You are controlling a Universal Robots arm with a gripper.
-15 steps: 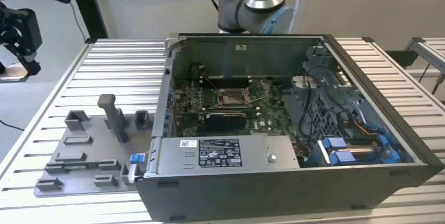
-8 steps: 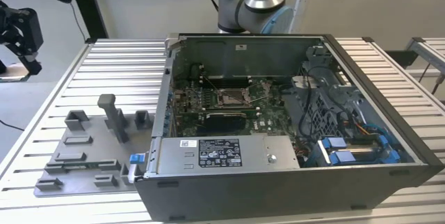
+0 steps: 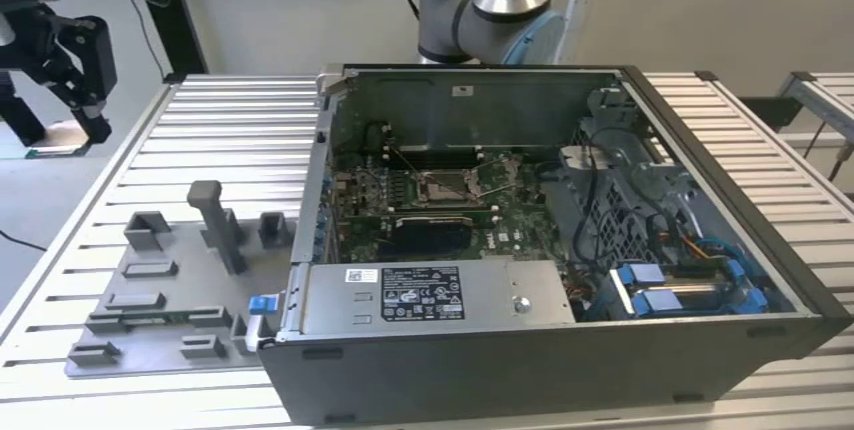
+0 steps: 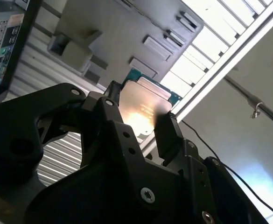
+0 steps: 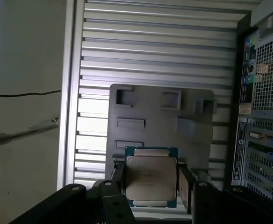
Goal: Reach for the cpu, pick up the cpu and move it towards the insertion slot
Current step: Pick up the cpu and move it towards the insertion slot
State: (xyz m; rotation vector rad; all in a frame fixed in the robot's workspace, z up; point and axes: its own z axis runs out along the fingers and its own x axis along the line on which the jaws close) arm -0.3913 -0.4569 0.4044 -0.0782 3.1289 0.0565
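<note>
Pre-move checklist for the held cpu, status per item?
1. Small square silver-topped cpu clamped between black gripper fingers: ok.
2. Cpu clear of grey pegged plastic tray: ok.
3. No loose object on silver-framed square insertion slot in green motherboard: ok.
4. Slot unlatched to receive cpu: cannot tell.
5. Open grey computer case unobstructed above slot: ok.
6. Cpu corner orientation matching slot: cannot tell.

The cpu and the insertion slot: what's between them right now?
In the exterior view, slatted table top, with the grey tray close by, then the computer case's side wall. The gripper holds the cpu at that view's far left.
</note>
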